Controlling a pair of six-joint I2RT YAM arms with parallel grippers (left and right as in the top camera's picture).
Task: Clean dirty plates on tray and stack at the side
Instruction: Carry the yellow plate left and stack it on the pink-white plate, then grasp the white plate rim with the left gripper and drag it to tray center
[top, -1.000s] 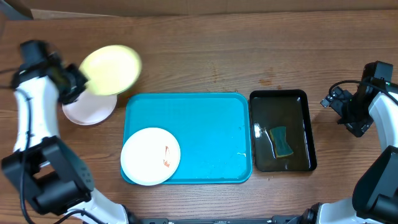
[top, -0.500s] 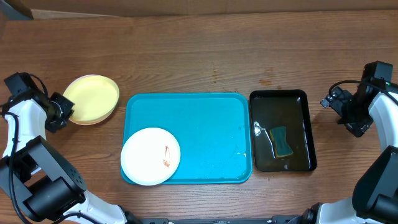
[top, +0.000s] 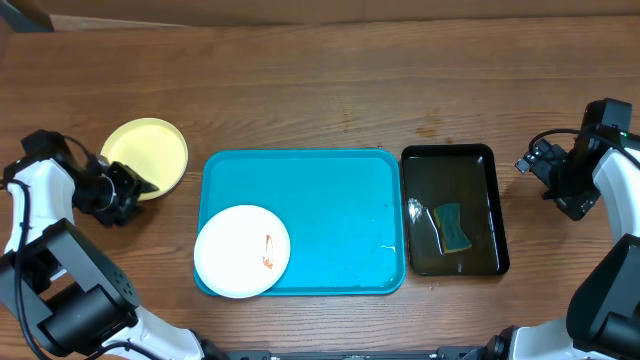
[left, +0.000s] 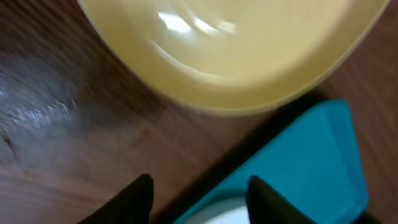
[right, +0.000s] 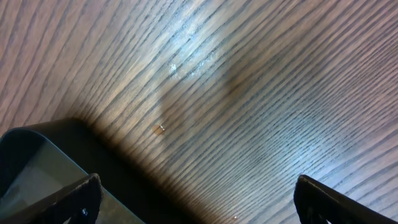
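Note:
The pale yellow plate (top: 145, 158) lies stacked on a pale pink one left of the turquoise tray (top: 330, 200). My left gripper (top: 130, 185) hovers at that plate's near edge, open, with nothing between its fingers. The left wrist view shows the yellow plate (left: 236, 50) ahead of the left gripper (left: 199, 186), free of both dark fingertips (left: 140, 193). A white plate (top: 242, 251) with a small brown smear rests in the tray's front left corner. My right gripper (top: 550, 170) stands open and empty over bare wood at the far right.
A glossy black tray (top: 455, 210) sits right of the turquoise one and holds a green-and-yellow sponge (top: 452, 228) in shallow water. Its corner (right: 31, 162) shows in the right wrist view, by the right gripper (right: 199, 199).
The left gripper lowered the yellow plate flat at the left, opened, let go and drew back toward the table's front. The right arm has not moved.

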